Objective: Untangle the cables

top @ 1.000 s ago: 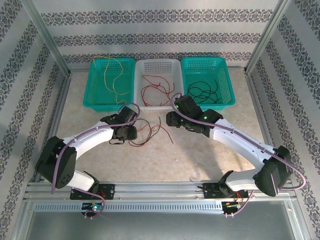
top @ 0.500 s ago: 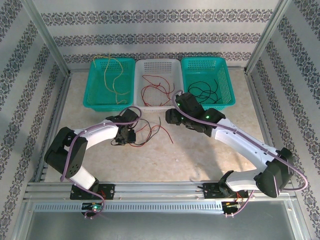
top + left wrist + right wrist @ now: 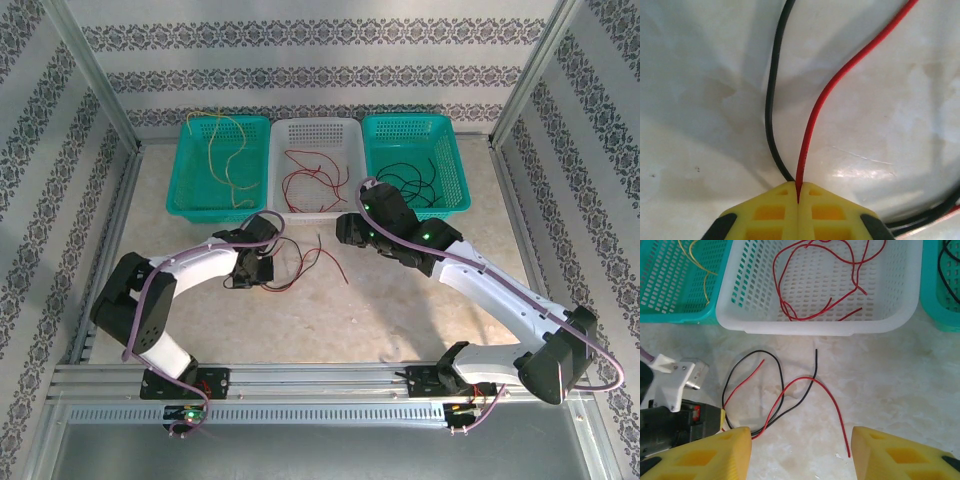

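pinching a red cable [image 3: 812, 120] between its yellow fingertips, the left hand [image 3: 798, 199] is gripping the wire right at the tips, with the cable running straight out ahead of it across the pale counter [image 3: 900, 100]. a black cable [image 3: 771, 100] is curving alongside, just left of the red one, and is slipping in under the left fingertip; whether it is being caught too i cannot tell. holding one colour alone looks like the point of this grip, since the loose red and black strands are crossing each other ahead of the hand and one is needing to be drawn clear of the other. the left arm is reaching in low, its forearm angling toward the middle of the counter and the hand tipping steeply down, so the tips are sitting almost on the surface. the right hand [image 3: 800, 455] is hanging above the same loose strands with its fingers spread wide and nothing between them, seemingly waiting to pin or take the black cable. beyond its tips the white basket [image 3: 820, 329] is holding more red wire, which is probably where the freed red cable is going to belong. the right arm is stretching long from its base, elbow well out, wrist bending so the hand is facing down and forward toward the left hand, the two being near each other but apart.
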`<move>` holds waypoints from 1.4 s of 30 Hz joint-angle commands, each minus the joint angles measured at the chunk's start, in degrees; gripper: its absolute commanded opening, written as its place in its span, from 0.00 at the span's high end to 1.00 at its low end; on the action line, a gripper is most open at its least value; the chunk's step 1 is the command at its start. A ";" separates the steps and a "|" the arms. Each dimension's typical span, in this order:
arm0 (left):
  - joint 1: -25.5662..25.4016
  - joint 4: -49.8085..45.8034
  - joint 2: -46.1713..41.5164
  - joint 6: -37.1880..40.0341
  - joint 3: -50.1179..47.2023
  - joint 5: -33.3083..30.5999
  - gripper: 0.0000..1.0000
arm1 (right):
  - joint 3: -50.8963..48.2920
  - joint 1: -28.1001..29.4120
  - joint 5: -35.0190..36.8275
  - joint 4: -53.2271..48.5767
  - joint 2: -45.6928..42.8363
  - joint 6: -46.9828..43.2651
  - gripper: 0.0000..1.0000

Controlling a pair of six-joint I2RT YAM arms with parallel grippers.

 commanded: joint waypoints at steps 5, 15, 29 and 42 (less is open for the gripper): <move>0.26 2.89 -13.51 7.57 0.62 2.30 1.00 | 1.33 -1.21 -0.85 -0.01 -1.70 0.10 0.44; -0.01 7.15 -26.83 14.51 8.35 15.66 1.00 | 3.78 -1.64 -6.57 1.46 -1.50 0.30 0.38; -0.18 25.88 -27.62 12.32 10.05 31.36 1.00 | 9.98 0.88 -14.30 11.42 -6.59 -0.34 0.26; -0.27 31.48 -27.35 11.20 10.52 39.12 1.00 | 18.22 0.36 -12.39 13.24 0.38 -1.29 0.51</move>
